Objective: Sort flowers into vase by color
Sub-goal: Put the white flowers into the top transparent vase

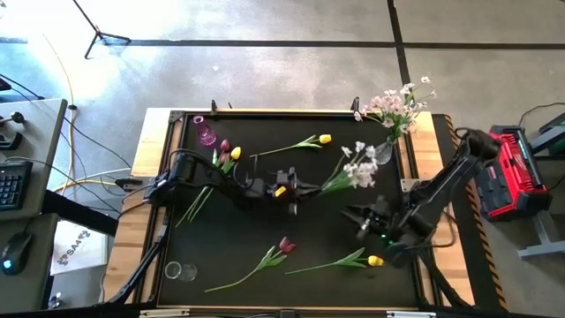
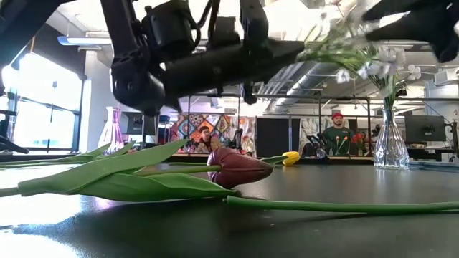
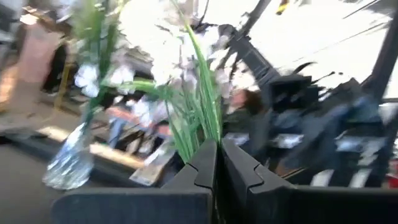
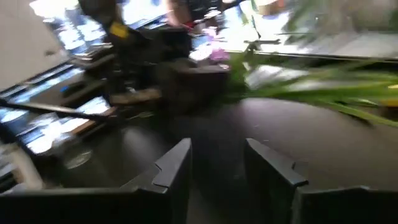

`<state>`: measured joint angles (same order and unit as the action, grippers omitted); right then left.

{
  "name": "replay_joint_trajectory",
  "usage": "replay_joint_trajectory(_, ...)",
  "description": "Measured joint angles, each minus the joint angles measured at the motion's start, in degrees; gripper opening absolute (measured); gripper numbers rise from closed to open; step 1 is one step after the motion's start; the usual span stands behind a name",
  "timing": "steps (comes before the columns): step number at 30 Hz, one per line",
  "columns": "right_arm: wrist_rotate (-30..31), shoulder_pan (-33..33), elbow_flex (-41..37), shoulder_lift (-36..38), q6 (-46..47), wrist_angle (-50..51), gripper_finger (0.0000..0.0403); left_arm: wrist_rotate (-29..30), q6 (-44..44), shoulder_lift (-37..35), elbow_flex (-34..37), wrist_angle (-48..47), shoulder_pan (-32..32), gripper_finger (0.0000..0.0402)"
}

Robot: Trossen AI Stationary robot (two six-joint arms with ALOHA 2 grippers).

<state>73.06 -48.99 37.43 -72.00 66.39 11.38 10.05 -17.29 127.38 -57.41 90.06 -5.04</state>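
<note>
Pinching the pale blossom spray (image 1: 351, 173) by its stems, your left hand (image 1: 305, 187) could clip the clear vase (image 1: 383, 152); right hand (image 1: 360, 218) waits spread.

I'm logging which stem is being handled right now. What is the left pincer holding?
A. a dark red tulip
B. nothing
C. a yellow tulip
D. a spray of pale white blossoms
D: the left wrist view shows the left pincer shut on the green stems of the white blossom spray, carried near the clear vase.
</note>
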Motion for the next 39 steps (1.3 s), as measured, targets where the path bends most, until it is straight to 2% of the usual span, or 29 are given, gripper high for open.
replay_joint_trajectory(5, 1.5, 4.1, 0.0, -6.3, 6.9, 0.0, 0.0183, -4.9, 1.4, -1.3, -0.6, -0.1, 0.0, 0.0000)
replay_joint_trajectory(11, 12.7, 4.7, 0.0, -10.3, 11.2, -0.5, 0.0265, -8.5, 2.4, -2.0, -0.7, -0.2, 0.0, 0.0000)
replay_joint_trajectory(15, 12.3, 4.5, 0.0, -10.3, 9.9, -2.4, 0.0291, -9.6, 2.4, -2.0, -0.7, -0.1, 0.5, 0.0000)
replay_joint_trajectory(19, 12.1, 4.0, 0.0, -10.0, 0.7, -9.9, 0.0291, -11.2, 2.3, -2.0, -0.7, -0.1, 0.9, 0.0000)
replay_joint_trajectory(22, 12.3, 4.3, 0.0, -8.8, -11.1, -17.1, 0.0287, -12.1, 1.3, -2.0, -0.8, -0.1, 1.0, 0.0000)
replay_joint_trajectory(25, 10.1, 6.0, 0.0, -7.0, -22.9, -25.2, 0.0283, -14.9, 1.3, -2.0, -0.9, -0.1, 1.0, 0.0000)
replay_joint_trajectory(28, 4.1, 9.0, 0.0, -6.2, -36.0, -34.5, 0.0280, -16.8, 2.0, -1.9, -0.9, -0.1, 1.0, 0.0000)
replay_joint_trajectory(31, -6.3, 12.2, 0.0, -6.0, -47.4, -44.5, 0.0275, -18.2, 2.4, -1.9, -1.3, -0.4, 1.0, 0.0000)
replay_joint_trajectory(34, -11.1, 14.1, 0.0, -6.0, -52.2, -49.0, 0.0264, -18.5, 2.5, -1.9, -1.3, -1.8, 1.0, 0.0000)
replay_joint_trajectory(39, -10.1, 14.7, 0.0, -6.0, -51.7, -47.8, 0.0206, -18.6, 2.9, -1.8, -1.3, -5.1, 1.0, 0.0000)
